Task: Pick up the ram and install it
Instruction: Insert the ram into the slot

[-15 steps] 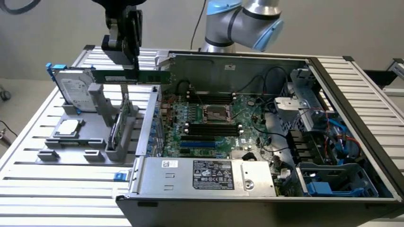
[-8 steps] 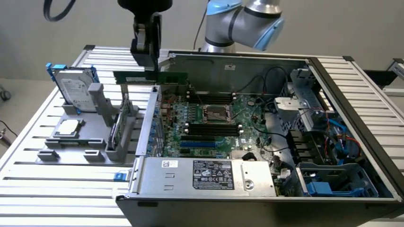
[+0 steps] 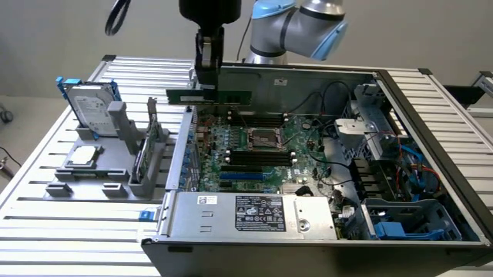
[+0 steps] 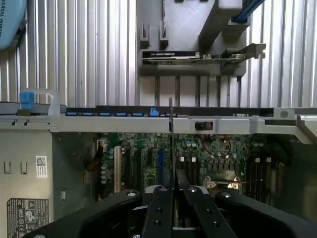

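Robotics lab bench, slatted metal table (image 3: 46, 231), opened computer case (image 3: 308, 259) (motherboard (image 3: 231, 138) bare); grey parts fixture (image 3: 85, 187)

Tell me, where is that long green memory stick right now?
The ram hangs level in the claw above the open computer case, toward the exterior view's left, with the motherboard below it.

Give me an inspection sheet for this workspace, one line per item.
surface: slatted metal table with an open computer case on it.
job's things: ram held level in the air above the motherboard, not in a slot.
clutter: grey rack holding a hard drive and a processor chip.
end effector: shut on the ram from above.
cables: black loop hanging over the table; blue wires inside the case.
surroundings: plain wall.
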Motion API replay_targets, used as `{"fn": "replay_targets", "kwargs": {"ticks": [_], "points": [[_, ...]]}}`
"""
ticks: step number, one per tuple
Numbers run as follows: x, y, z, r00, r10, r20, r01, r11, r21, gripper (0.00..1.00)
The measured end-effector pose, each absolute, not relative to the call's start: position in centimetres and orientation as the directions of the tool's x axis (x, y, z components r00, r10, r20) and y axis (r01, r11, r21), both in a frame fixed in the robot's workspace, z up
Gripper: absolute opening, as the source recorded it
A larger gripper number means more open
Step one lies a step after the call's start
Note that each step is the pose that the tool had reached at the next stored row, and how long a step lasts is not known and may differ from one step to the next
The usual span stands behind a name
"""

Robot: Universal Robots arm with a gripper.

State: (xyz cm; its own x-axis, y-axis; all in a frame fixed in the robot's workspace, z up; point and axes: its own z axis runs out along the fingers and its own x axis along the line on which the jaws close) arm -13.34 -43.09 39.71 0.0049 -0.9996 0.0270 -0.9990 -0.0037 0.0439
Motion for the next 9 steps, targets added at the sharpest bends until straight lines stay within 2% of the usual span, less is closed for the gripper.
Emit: {"fn": "replay_targets", "kwargs": {"ticks": [9], "points": [[-9.3,-42.5,38.1,0.004,-1.000,0.027,-0.999,-0.003,0.044,0.14]]}}
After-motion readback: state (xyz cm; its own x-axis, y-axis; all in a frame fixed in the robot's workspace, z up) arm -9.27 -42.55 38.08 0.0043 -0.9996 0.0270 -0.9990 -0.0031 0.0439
